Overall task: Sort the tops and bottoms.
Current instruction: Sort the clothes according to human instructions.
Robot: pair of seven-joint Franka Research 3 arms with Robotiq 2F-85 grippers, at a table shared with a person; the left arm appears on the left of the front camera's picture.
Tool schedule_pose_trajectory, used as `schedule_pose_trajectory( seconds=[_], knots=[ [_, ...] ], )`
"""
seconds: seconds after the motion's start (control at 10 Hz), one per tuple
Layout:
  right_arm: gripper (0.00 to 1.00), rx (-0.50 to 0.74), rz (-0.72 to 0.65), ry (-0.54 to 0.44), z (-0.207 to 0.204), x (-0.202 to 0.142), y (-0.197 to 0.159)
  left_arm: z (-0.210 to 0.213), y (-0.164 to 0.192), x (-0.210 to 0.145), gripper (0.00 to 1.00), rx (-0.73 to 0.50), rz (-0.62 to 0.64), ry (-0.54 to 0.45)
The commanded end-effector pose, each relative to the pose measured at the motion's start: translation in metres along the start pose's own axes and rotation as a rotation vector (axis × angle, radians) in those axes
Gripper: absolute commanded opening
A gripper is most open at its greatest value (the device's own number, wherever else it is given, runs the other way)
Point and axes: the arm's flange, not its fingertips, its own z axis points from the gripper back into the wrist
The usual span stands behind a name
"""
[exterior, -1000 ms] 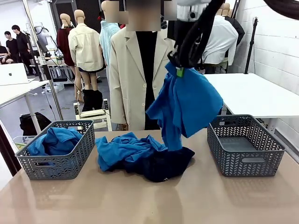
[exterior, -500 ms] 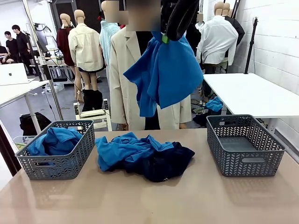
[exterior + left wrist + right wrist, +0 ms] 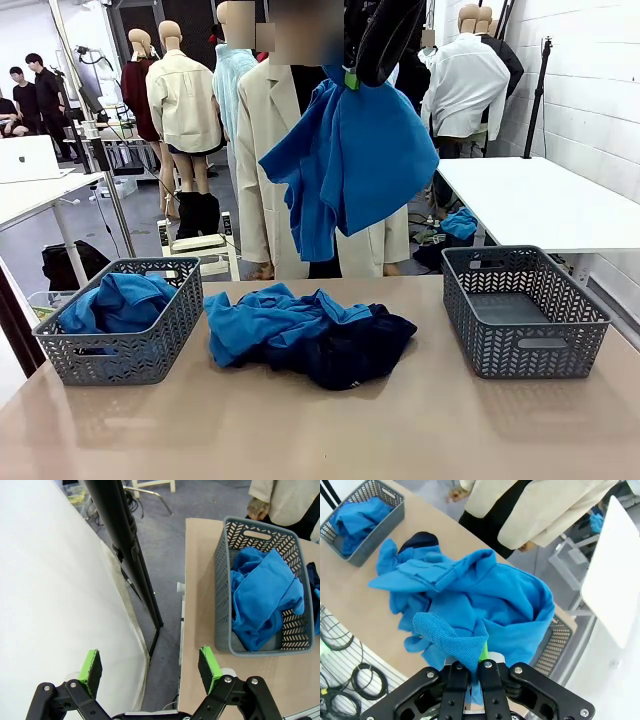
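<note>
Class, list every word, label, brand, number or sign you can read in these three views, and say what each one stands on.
No text can be read anywhere.
Left basket, right basket: plain grey walls, no label.
Hanging blue shirt, pile of clothes: no readable tag or print.
Laptop on the far desk: too small to tell any mark.

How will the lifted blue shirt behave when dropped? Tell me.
Likely floppy: the shirt hangs in loose folds from the right gripper. Probably light: one pinched edge carries it. It would probably land crumpled, like the pile below.
</note>
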Motion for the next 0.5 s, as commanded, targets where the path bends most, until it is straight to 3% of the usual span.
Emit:
schedule_pose_trajectory(
  seconds=[0.0, 0.4],
  knots=[
    [0.0, 0.002, -0.003, -0.004, 0.003, -0.0003, -0.0005, 0.0002, 0.0018, -0.0001, 1.0, 0.008, -0.018, 0.008],
    [0.0, 0.002, -0.003, -0.004, 0.003, -0.0003, -0.0005, 0.0002, 0.0018, -0.0001, 1.0, 0.008, -0.018, 0.008]
  ],
)
